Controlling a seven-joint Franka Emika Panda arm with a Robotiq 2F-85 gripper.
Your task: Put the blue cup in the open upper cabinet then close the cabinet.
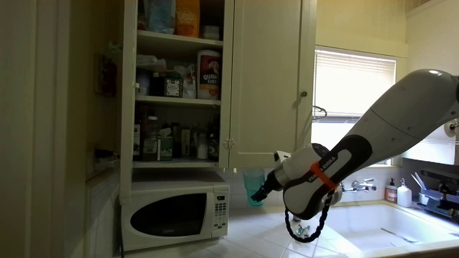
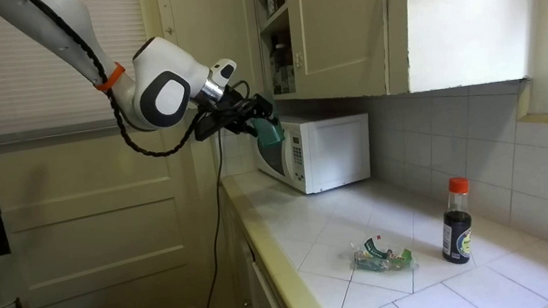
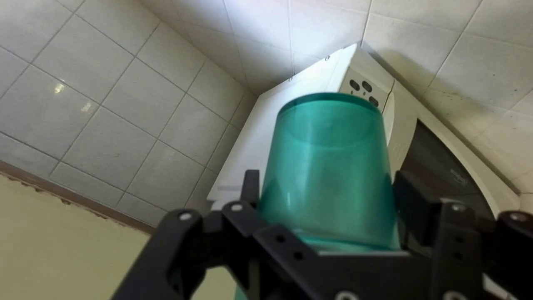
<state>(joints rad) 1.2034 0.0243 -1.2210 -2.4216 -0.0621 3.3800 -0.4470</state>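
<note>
Currently, the gripper (image 3: 328,189) clasps the blue cup (image 2: 270,133) outside the open cabinet (image 1: 175,165), jaws parted only as wide as the cup.

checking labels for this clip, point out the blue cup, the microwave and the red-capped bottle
Blue cup (image 3: 329,177), wrist view, on its side wall.
Microwave (image 1: 170,216), in an exterior view, on its dark door glass.
Red-capped bottle (image 2: 456,227), in an exterior view, on its dark body.

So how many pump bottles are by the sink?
2: an orange-brown bottle and a white bottle, both at the far corner of the sink in an exterior view. The arm may hide others.
</note>
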